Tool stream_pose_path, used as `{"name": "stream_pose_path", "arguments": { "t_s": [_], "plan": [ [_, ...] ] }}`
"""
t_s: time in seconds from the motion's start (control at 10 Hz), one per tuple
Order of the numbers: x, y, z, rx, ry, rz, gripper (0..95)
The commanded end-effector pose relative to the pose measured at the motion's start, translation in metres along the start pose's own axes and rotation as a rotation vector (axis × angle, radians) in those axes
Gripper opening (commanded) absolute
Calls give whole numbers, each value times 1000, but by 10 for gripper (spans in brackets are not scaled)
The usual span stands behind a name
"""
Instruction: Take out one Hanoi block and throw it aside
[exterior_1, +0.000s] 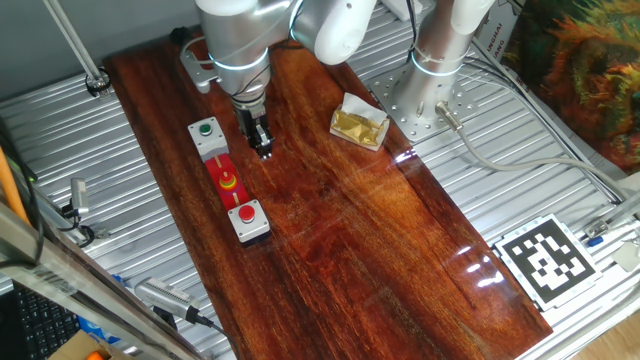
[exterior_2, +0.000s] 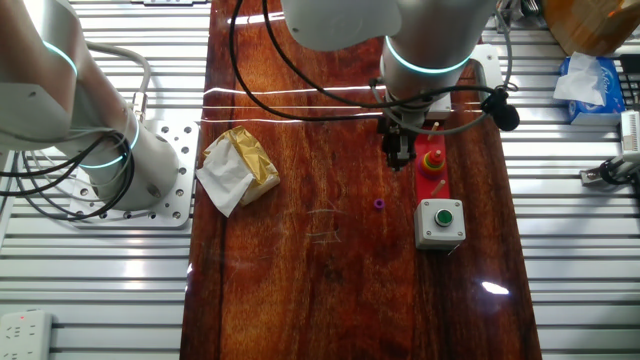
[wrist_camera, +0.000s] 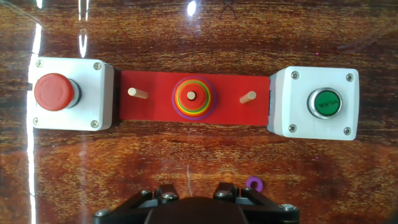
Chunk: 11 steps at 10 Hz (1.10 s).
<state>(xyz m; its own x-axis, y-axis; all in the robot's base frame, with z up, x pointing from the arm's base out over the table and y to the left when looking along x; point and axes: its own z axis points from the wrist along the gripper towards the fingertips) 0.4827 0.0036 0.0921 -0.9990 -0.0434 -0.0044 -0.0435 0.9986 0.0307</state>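
The block (wrist_camera: 252, 183) lies flat on the bare table (exterior_2: 300, 270), off the red base (wrist_camera: 155, 109) and on the green button's (wrist_camera: 326, 103) end of it, well clear of the pegs. In the other fixed view it shows as a small purple dot (exterior_2: 379, 204) just beside the base and near the green-button box (exterior_2: 440, 222). In the first fixed view it cannot be made out.

The gripper (exterior_2: 398, 155) hangs above the table beside the base, near the middle peg, where the stack (wrist_camera: 193, 98) of remaining rings sits with its red top showing. The fingers carry nothing between them as far as the frames show, and they stand apart. In the hand view the gripper with its two fingers apart appears at the bottom edge, with the block just beside it.

Judged by how things lie, one block is already out and aside, so the task looks close to done.

The block is probably light, stiff plastic with a hole through it. It would skid or flip easily on the polished wood. A hold across its outer rim, fingers coming straight down, would likely suit best, with little squeeze needed.
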Motion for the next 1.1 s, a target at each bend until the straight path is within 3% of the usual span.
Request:
{"name": "stream_pose_path", "arguments": {
  "t_s": [0.1,0.7,1.1],
  "plan": [
    [0,0,0,-1,3,0,380],
    [-1,0,-1,0,5,-16,380],
    [-41,6,-16,1,25,-44,380]
  ]
}}
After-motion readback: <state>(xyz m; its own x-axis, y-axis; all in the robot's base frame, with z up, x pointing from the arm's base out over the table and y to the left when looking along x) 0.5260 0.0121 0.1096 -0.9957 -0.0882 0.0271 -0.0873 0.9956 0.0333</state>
